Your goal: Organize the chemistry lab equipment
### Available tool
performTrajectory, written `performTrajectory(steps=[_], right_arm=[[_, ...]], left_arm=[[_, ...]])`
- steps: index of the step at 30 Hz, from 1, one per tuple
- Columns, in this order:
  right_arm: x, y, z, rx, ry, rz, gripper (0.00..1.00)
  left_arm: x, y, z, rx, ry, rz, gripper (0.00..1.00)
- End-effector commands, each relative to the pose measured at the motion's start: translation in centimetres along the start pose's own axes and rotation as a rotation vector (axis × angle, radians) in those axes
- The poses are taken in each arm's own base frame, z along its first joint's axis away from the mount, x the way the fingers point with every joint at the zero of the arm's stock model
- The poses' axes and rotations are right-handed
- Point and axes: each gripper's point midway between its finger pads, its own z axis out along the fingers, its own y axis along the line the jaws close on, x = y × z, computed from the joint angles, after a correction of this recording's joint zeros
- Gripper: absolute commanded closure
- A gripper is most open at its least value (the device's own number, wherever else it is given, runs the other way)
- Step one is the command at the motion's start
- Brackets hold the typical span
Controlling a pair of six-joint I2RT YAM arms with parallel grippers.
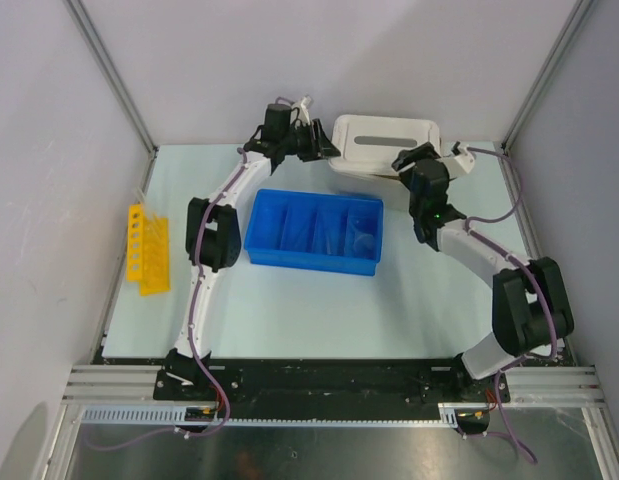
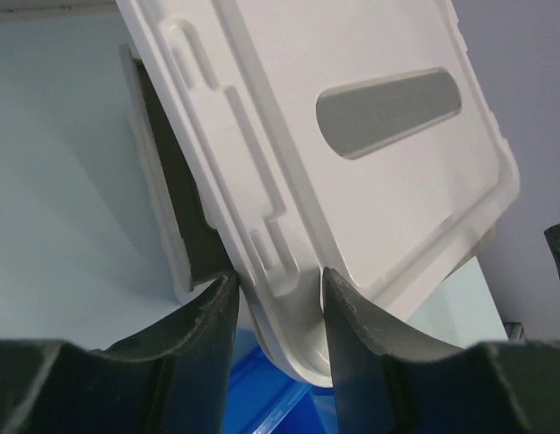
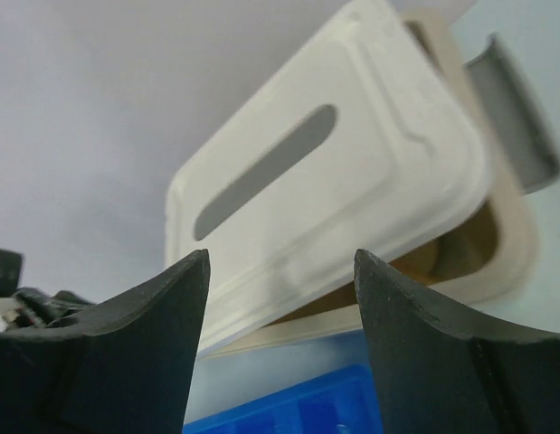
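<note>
Progress: late, by the look of it. The beige tub (image 3: 519, 262) is only partly uncovered, and none of the chemistry lab equipment can be made out loose on the table, so the sorting appears to be done.
Room: a booth of plain white walls (image 1: 339, 60) braced by aluminium posts (image 1: 109, 70).
Surface: a pale, mint-tinted table (image 1: 319, 310), smooth and matte, with a metal rail (image 1: 329, 380) along its near edge.
Arms: the left arm (image 1: 204, 235) and right arm (image 1: 519, 300) reach to the far side and close on the tub from either end.
Tray: the blue divided tray (image 1: 314, 265) sits mid-table, just in front of the tub. Its compartments show only faint pale shapes, too indistinct to name.
Lid: the white lid (image 1: 389, 135) is tilted up off the tub, slotted handle uppermost, and a gap shows the tan inside.
Rack: a yellow rack (image 1: 147, 250) lies at the left edge, well apart.
Left: the left gripper (image 2: 278, 280) pinches the lid's rim at a corner.
Right: the right gripper (image 3: 281, 262) is spread wide with nothing between its fingers, near the lid's other end.
Equipment: not identifiable, but judged to be in the tray and rack.
Remaining: set the lid down and close the tub.
</note>
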Motion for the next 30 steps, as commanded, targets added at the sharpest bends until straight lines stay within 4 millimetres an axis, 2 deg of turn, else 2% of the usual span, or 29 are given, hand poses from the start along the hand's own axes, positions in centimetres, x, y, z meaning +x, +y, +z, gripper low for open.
performTrajectory(steps=[1,5,8,13,17,22,27,30], right_arm=[[-1.8,-2.8,-1.6,0.102,0.048,-0.128,0.3],[-4.7,-4.4,-2.8,0.176,-0.001,-0.197,0.3],[-6.8,-5.4,-2.7,0.185,-0.018,-0.239,0.3],[-8.9,-7.3,-0.2,0.118,0.022,-0.259,0.33],[-10.1,-7.4,1.7,-0.014,0.089,-0.272,0.34],[-9.9,-7.2,3.7,-0.132,0.188,-0.281,0.34],[-8.1,-6.8,5.7,-0.182,0.272,-0.303,0.34],[-7.0,-7.3,6.9,-0.154,0.292,-0.334,0.34]], left_arm=[[-1.6,-3.0,-0.4,0.091,-0.033,0.012,0.54],[-1.6,-3.4,-0.4,0.098,-0.037,0.012,0.54],[-1.5,-3.3,-0.5,0.094,-0.037,0.011,0.54],[-1.1,-2.9,-0.3,0.085,-0.03,0.001,0.54],[-0.4,-2.8,-0.2,0.082,-0.016,-0.004,0.55],[-0.3,-3.1,-0.4,0.082,-0.015,0.01,0.55],[-0.1,-3.4,-0.4,0.08,-0.013,0.024,0.55],[0.0,-3.4,-0.4,0.078,-0.013,0.034,0.54]])
